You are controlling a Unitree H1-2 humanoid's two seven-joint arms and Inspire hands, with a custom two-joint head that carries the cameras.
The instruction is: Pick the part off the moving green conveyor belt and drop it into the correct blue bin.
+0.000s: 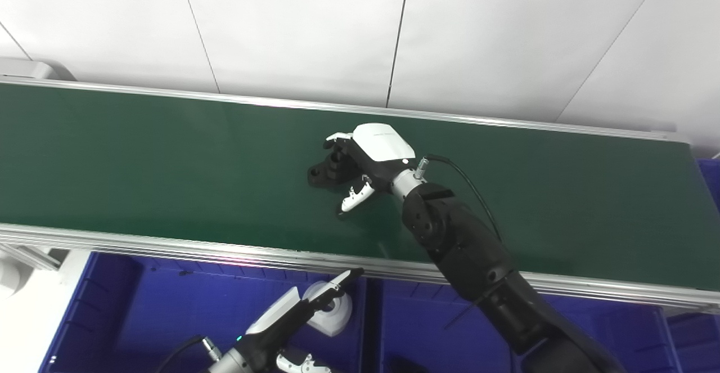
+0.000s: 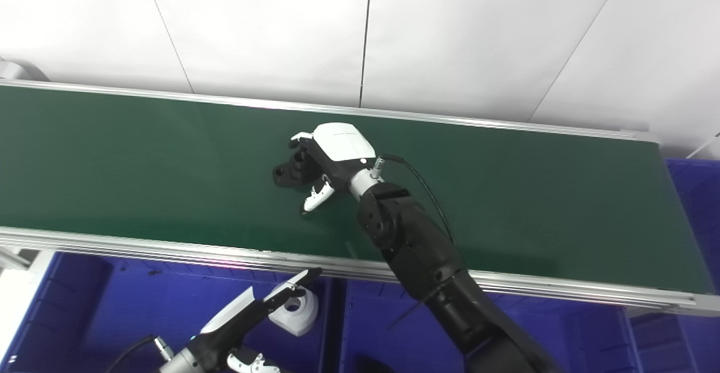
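Note:
A black part (image 1: 322, 174) lies on the green conveyor belt (image 1: 140, 165) near its middle. My right hand (image 1: 365, 162) is stretched over the belt with its fingers curled over the part's far side. Its thumb (image 1: 355, 197) points down to the belt on the near side, apart from the part, so the hand is open around it. The part also shows in the right eye view (image 2: 284, 172). My left hand (image 1: 292, 319) is low at the bottom, over a blue bin (image 1: 169, 305), fingers extended and empty.
A white round part (image 1: 334, 314) lies in the blue bin under my left hand. A second blue bin (image 1: 416, 317) is to its right, behind my right arm. Another blue bin (image 1: 710, 179) shows at the belt's right end. The belt's metal rail (image 1: 169, 246) runs along the near edge.

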